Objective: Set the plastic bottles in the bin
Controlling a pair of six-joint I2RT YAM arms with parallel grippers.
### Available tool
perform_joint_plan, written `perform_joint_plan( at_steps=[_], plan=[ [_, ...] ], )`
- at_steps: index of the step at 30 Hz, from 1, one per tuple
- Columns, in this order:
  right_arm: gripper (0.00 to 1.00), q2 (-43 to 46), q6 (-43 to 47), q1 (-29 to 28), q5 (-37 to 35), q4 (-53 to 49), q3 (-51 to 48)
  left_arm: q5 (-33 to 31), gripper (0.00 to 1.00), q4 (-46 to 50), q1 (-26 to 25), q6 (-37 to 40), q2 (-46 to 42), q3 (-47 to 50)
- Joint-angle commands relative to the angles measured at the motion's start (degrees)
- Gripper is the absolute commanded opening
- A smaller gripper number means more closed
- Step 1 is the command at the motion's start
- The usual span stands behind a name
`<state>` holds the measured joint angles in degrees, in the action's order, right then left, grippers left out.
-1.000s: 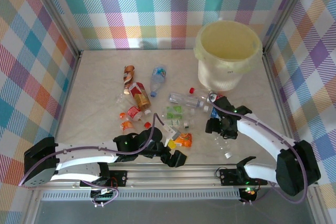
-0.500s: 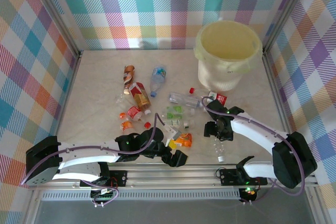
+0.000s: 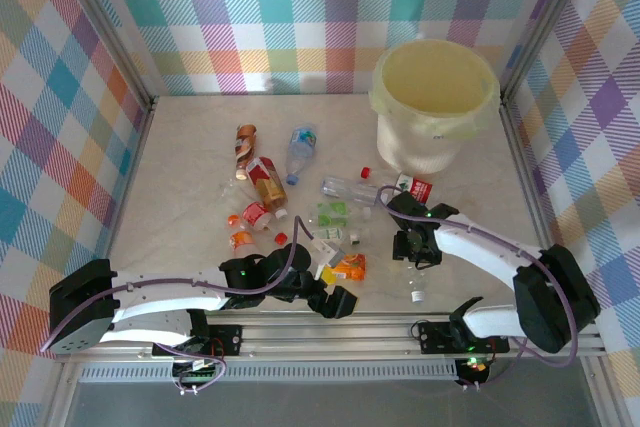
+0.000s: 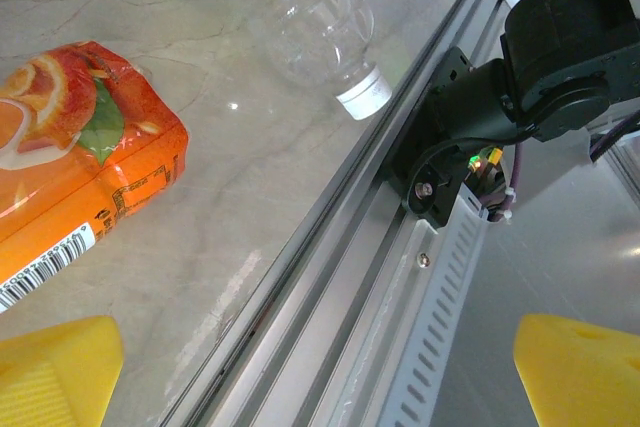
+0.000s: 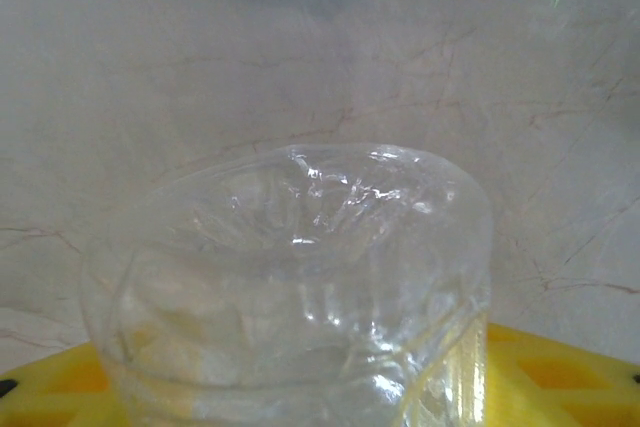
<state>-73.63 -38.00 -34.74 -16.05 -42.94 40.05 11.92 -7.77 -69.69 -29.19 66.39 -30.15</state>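
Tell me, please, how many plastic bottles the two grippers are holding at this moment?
0. A clear bottle sits between the right gripper's still-closing fingers, at the table's near right. The left gripper is open and empty by the front rail. None seems hidden.

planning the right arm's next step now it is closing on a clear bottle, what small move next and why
Probably raise the right hand a little, straight up. It is closing on the clear bottle, whose capped end hangs low near the table, and the bin stands farther back with a tall wall to clear.
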Motion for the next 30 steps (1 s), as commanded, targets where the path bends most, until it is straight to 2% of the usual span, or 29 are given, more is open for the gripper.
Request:
perform_joint_plan(
  at_steps=[1,6,14,21,30],
  plan=[
    [0.6,4.3,2.2,-0.6,-2.4,0.6,-0.1,-1.0,1.0,-2.3,-0.4,-0.9,0.6,0.8],
    [0.58,12.1,5.8,-0.8,-1.9,1.4,1.6,-2.5,1.0,-2.8,-0.4,-1.2,0.8,0.5],
    [0.57,21.2,13.9,-0.8,5.7,3.5,10.8,-4.6,1.0,-4.3,-0.4,-2.1,-1.9,0.5],
    [0.54,19.2,18.0,-0.8,6.7,5.6,23.2,-8.2,1.0,-3.7,-0.4,-1.3,-8.3,0.8],
    [0.54,10.5,25.2,-0.7,1.5,13.3,38.0,-14.7,1.0,-2.7,-0.4,-0.2,-13.1,0.3]
  ],
)
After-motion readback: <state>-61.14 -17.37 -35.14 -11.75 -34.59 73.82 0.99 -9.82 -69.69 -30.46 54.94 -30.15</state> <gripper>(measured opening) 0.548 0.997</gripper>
